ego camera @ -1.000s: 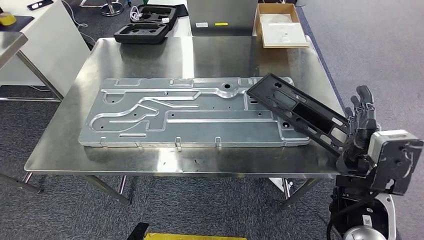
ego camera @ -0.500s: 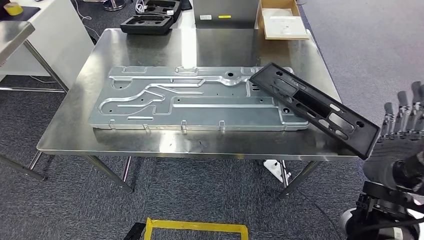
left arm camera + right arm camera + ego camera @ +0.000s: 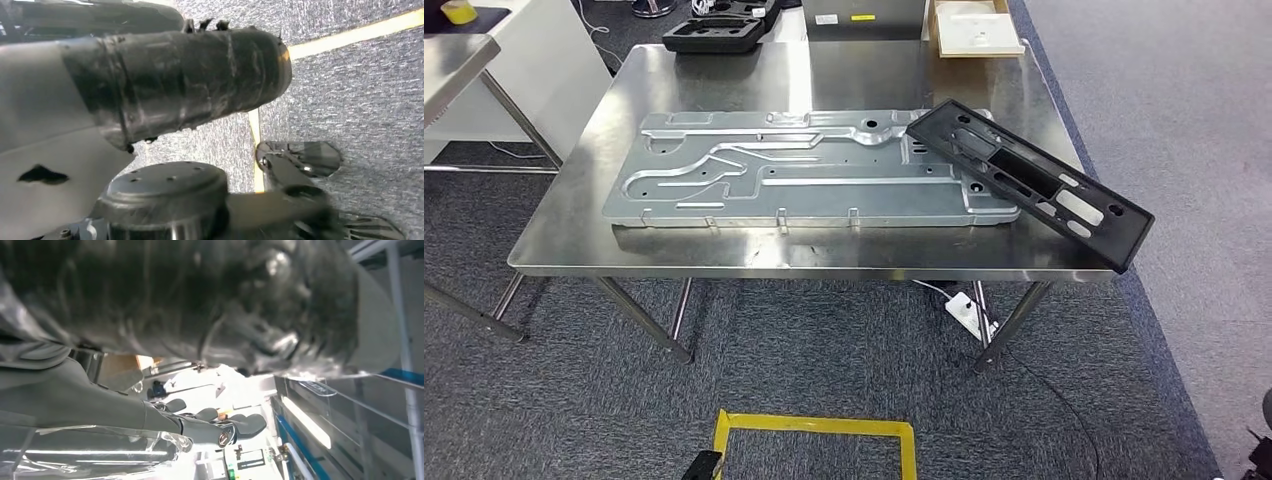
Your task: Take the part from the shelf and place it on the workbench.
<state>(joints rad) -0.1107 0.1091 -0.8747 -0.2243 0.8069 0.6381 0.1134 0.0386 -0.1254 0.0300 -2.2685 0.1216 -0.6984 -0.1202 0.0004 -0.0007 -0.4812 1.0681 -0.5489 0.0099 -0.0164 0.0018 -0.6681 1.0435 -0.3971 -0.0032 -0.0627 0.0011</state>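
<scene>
The black plastic part (image 3: 1024, 180), a long frame with several cut-outs, lies slanted on the steel workbench (image 3: 824, 256). Its far end rests on the big stamped metal panel (image 3: 804, 180), and its near corner juts a little over the bench's right edge. Nothing touches it. In the right wrist view, my right hand (image 3: 210, 422) shows dark fingers stretched out and apart, holding nothing, against a blurred bright background. The left wrist view has the grey cover of my left hand (image 3: 45, 145) at the picture's edge, above grey carpet; its fingers are hidden.
A black foam case (image 3: 724, 35) and a cardboard box (image 3: 974, 28) sit at the bench's far edge. A white table (image 3: 524, 60) stands to the left. A yellow floor marking (image 3: 814, 430) lies in front of the bench, and a power strip (image 3: 969, 310) under it.
My right hand has let go of the black part and dropped out of the head view. The part now lies on the bench. The whole head picture has shifted, so the camera moved.
</scene>
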